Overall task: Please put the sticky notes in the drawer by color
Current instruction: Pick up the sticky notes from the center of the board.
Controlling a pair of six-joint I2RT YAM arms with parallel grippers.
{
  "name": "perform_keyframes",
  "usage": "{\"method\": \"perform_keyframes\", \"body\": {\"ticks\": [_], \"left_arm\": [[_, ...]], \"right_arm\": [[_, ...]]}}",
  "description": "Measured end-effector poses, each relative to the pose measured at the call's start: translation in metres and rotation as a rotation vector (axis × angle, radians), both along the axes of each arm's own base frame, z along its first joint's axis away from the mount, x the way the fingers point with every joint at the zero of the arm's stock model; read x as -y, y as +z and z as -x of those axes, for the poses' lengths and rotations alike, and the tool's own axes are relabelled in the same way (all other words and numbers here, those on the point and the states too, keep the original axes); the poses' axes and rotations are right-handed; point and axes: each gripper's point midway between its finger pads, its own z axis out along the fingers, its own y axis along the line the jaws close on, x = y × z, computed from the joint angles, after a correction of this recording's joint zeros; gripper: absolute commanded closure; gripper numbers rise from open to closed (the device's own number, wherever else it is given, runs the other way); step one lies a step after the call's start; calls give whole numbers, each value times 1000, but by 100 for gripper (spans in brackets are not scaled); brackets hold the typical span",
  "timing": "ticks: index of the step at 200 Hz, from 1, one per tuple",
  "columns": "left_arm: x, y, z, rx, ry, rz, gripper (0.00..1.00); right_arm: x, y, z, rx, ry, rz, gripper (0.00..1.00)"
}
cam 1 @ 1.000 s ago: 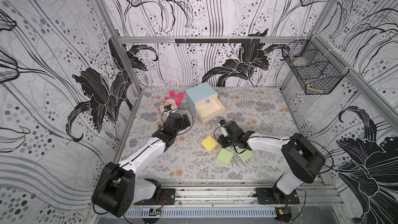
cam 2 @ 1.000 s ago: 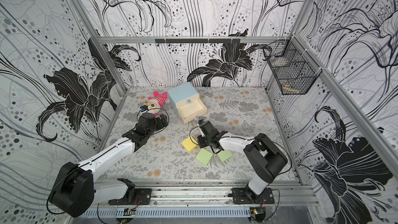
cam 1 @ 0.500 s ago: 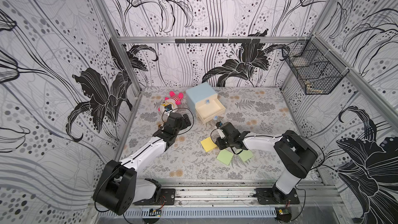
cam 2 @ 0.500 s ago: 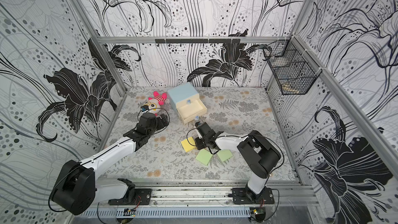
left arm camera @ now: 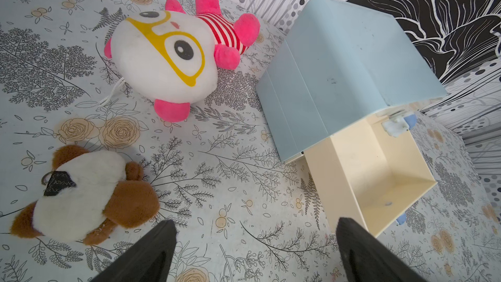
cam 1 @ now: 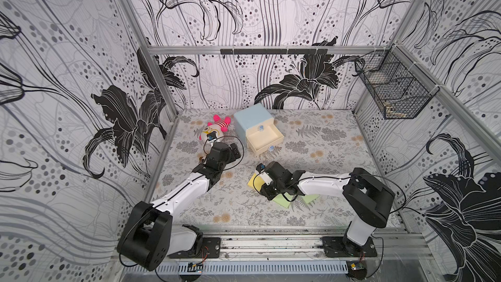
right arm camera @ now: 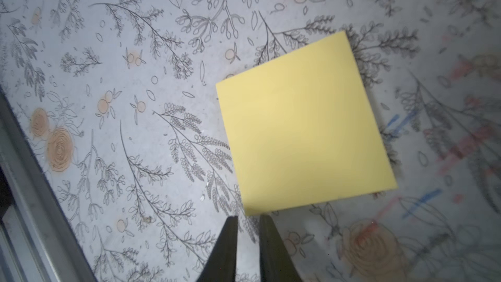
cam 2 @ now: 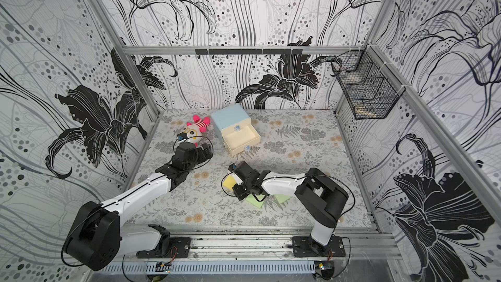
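A yellow sticky-note pad (right arm camera: 303, 128), a clean square with crisp corners, sits turned at an angle on the floral table mat (cam 1: 233, 207), in both top views near the middle (cam 1: 256, 181) (cam 2: 228, 183) and partly hidden. Two light green sticky-note pads (cam 1: 280, 202) (cam 1: 311, 198) lie flat just beside it, toward the front rail, with a strip of mat showing between them; both are partly covered from above. Farther back stands the pale-blue mini chest (cam 1: 250, 118) (left arm camera: 339, 58), upright and turned at an angle to the back wall. One cream drawer (cam 1: 264, 139) (left arm camera: 379, 174) is pulled well out toward the pads, its floor in plain view and a small blue knob (cam 1: 271, 148) on its front. Above it, another knob (cam 1: 260, 128) marks a shut drawer.
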Motion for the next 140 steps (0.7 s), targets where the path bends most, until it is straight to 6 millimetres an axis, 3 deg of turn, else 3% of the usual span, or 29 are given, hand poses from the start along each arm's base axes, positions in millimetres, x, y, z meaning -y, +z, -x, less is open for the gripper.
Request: {"method": "perform_keyframes", "body": {"ticks": [12,51,74,106,140], "left_arm": [[-1,-4,2,-7,0,-3,3],[-8,-13,5,-26,19,2,3],[-31,-19,3,-37,75,58,3],[-66,-33,12,-66,163,117,3],[-75,-32,19,-58,176,147,3]], "right_arm": [[2,4,1,9,8,3,68],[-2,39,-10,128,71,-2,25],[-15,49,-28,210,120,32,2],[-34,39,-50,291,225,110,1],[-44,25,-62,337,328,191,1]]}}
